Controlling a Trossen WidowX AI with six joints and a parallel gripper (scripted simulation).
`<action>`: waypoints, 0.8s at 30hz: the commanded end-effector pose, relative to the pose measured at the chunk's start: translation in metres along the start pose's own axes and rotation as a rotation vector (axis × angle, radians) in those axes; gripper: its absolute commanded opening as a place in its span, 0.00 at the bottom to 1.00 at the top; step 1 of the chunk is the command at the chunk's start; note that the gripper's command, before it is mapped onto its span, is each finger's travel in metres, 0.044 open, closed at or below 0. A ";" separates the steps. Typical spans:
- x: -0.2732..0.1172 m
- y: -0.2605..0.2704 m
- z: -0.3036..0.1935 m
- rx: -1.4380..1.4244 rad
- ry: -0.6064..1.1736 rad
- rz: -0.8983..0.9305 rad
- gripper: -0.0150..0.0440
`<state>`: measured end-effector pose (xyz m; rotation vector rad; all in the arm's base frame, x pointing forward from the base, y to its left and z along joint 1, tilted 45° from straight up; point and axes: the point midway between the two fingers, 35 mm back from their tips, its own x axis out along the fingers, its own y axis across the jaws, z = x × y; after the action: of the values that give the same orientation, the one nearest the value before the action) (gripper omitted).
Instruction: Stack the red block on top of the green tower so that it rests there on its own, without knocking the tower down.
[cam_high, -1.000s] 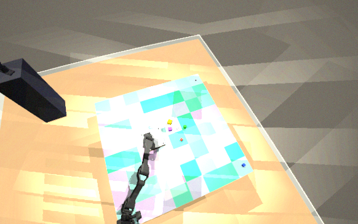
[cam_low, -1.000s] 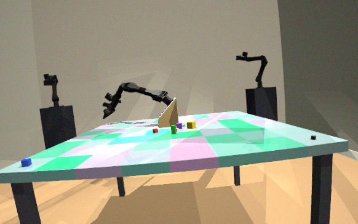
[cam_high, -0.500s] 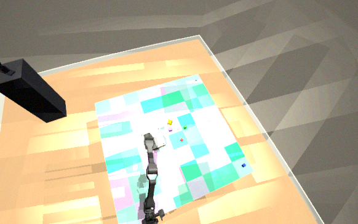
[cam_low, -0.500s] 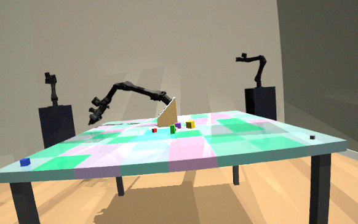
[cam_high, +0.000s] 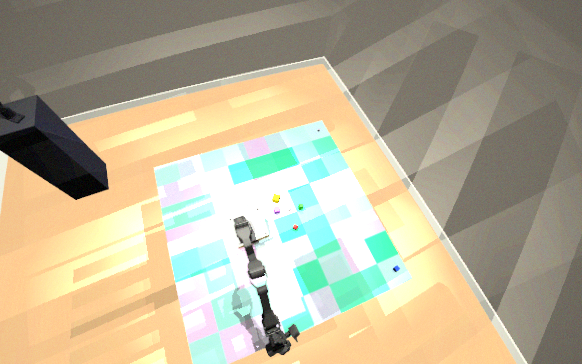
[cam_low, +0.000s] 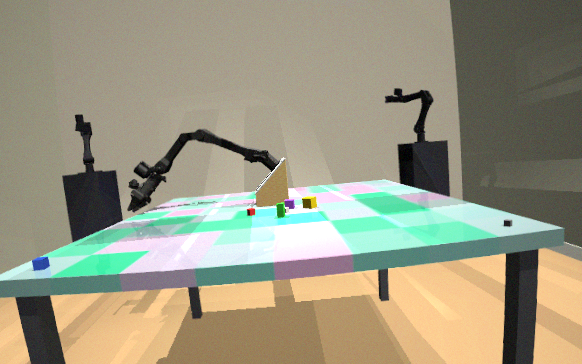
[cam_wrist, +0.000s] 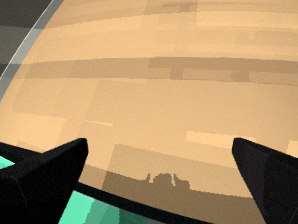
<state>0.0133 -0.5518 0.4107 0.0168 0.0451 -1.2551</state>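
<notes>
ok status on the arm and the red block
Gripper open, empty, off near table edge. Red block on table, beside green tower, untouched. Purple block close behind tower.

Top view looks steeply down from far above. Exterior sits low, near the desk (cam_low: 310, 250) edge. Both share the desk; wrist looks past its edge to the floor (cam_wrist: 166, 63).

Exterior view. Well right of your claw (cam_low: 267, 160), a tan wedge-shaped panel (cam_low: 274, 187) stands on the checkered table (cam_low: 320, 250). You will find the purple block (cam_low: 289, 203) and the yellow block (cam_low: 309, 202) just right of the panel. The blue block (cam_low: 40, 263) and a small black cube (cam_low: 507, 223) lie well apart from the claw, near opposite table edges. Two dark pedestals (cam_low: 92, 202) stand behind the table.
</notes>
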 end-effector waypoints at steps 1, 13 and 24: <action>0.008 0.043 -0.005 -0.015 0.015 0.047 1.00; 0.006 0.165 -0.037 -0.063 0.129 0.109 1.00; -0.023 0.276 -0.109 -0.200 0.334 0.204 1.00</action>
<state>0.2427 -0.4609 0.3209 0.0650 0.3669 -1.0649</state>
